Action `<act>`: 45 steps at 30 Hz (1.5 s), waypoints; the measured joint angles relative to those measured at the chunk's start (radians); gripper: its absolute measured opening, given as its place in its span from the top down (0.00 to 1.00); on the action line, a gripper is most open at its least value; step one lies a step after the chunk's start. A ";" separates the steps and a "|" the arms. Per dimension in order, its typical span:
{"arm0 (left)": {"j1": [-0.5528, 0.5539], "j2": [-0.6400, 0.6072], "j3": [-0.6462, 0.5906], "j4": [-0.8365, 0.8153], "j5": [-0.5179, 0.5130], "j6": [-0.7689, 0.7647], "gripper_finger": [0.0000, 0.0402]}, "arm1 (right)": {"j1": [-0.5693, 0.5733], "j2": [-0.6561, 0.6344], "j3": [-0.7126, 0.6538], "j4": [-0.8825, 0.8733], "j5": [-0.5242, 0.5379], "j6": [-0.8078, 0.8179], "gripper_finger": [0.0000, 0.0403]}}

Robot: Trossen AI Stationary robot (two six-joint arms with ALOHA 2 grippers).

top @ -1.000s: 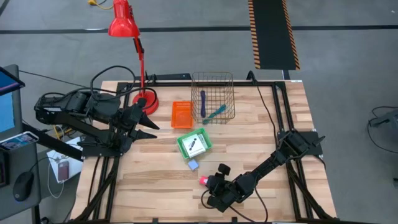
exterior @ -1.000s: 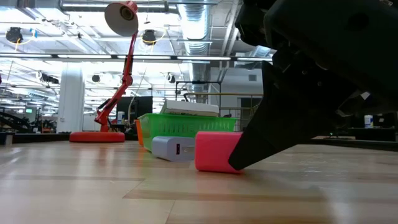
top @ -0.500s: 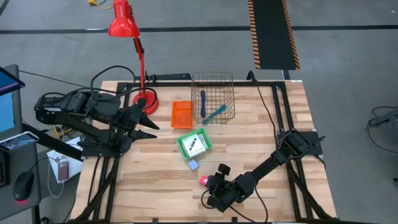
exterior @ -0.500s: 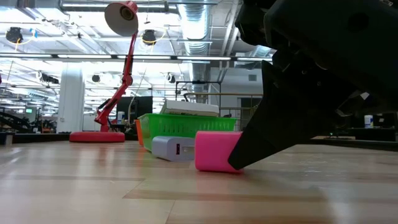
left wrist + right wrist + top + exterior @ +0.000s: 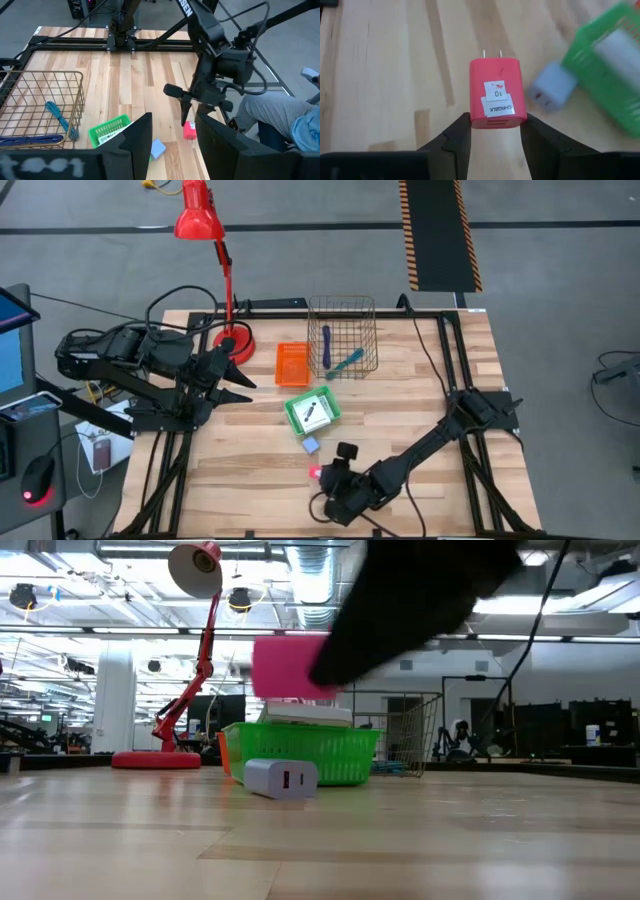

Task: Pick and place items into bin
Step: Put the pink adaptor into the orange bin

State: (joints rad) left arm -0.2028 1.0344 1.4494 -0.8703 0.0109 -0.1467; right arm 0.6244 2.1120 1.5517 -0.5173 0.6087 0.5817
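Observation:
A pink charger block (image 5: 496,92) with a white label hangs above the table's near middle, with my right gripper (image 5: 496,122) (image 5: 322,476) shut on it. The low view shows the pink block (image 5: 285,665) well above the wood. A pale lavender block (image 5: 310,445) (image 5: 281,778) lies flat on the table just beyond it. Behind that stands a green tray (image 5: 312,412) holding a white card pack. A wire basket (image 5: 343,337) at the far middle holds a purple cable and a teal cable. My left gripper (image 5: 245,377) (image 5: 172,130) waits open at the far left, by the lamp. My right gripper pinches the pink block's two narrow sides (image 5: 475,117) between its two fingers, at the end away from the prongs (image 5: 491,53). The fingers slant down from the table's near right. The block is lifted clear of the table, label face up, prongs pointing away from the gripper.
An orange tray (image 5: 293,364) sits left of the wire basket. A red desk lamp (image 5: 225,280) stands at the far left corner with its base (image 5: 238,340) on the table. A person's leg (image 5: 280,107) shows past the table's near edge.
My right gripper has risen and shifted a little toward the table's left edge, rolling slightly. The pink block, which rested on the table, is now lifted clear, above the height of the green tray. The lavender block has stayed where it was.

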 joint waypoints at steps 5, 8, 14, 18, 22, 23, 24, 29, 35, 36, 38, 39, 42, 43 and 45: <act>0.000 0.000 0.000 0.000 0.000 0.000 0.65 | -0.045 0.000 0.136 -0.151 0.022 -0.118 0.67; 0.000 0.000 0.000 0.000 0.000 0.000 0.65 | -0.082 0.000 0.221 -0.229 0.021 -0.205 0.67; 0.000 0.000 0.000 0.000 0.000 0.000 0.65 | -0.189 0.000 0.376 -0.348 -0.002 -0.374 0.67; 0.000 0.000 0.000 -0.013 0.000 0.000 0.65 | -0.277 0.000 0.448 -0.376 -0.060 -0.479 0.67; 0.000 0.000 0.000 -0.016 0.000 0.000 0.65 | -0.373 -0.001 0.485 -0.377 -0.133 -0.565 0.67; 0.000 0.000 0.000 -0.017 0.000 0.000 0.65 | -0.397 -0.001 0.490 -0.377 -0.149 -0.581 0.67; 0.000 0.000 0.000 -0.017 0.000 0.000 0.65 | -0.421 -0.001 0.492 -0.373 -0.165 -0.594 0.67; 0.000 0.000 0.000 -0.028 0.000 0.000 0.65 | -0.541 0.000 0.492 -0.373 -0.247 -0.644 0.67; 0.000 0.000 0.000 -0.042 0.000 -0.014 0.65 | -0.658 0.000 0.492 -0.358 -0.340 -0.692 0.67; 0.000 0.000 0.000 -0.042 0.000 -0.016 0.65 | -0.674 0.000 0.492 -0.356 -0.353 -0.696 0.67; 0.000 0.000 0.000 -0.042 0.000 -0.016 0.65 | -0.705 0.000 0.492 -0.356 -0.382 -0.698 0.67; 0.000 0.000 0.000 -0.042 0.000 -0.016 0.65 | -0.721 0.000 0.492 -0.356 -0.400 -0.704 0.66; 0.000 0.000 0.000 -0.042 0.000 -0.016 0.65 | -0.756 0.000 0.492 -0.354 -0.432 -0.714 0.65; 0.000 0.000 0.000 -0.042 0.000 -0.016 0.65 | -0.765 0.000 0.492 -0.351 -0.442 -0.714 0.65; 0.000 0.000 0.000 -0.042 0.000 -0.016 0.65 | -0.781 0.000 0.492 -0.341 -0.472 -0.721 0.66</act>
State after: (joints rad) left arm -0.2028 1.0344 1.4498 -0.9119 0.0113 -0.1631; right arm -0.1562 2.1124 2.0438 -0.8582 0.1370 -0.1394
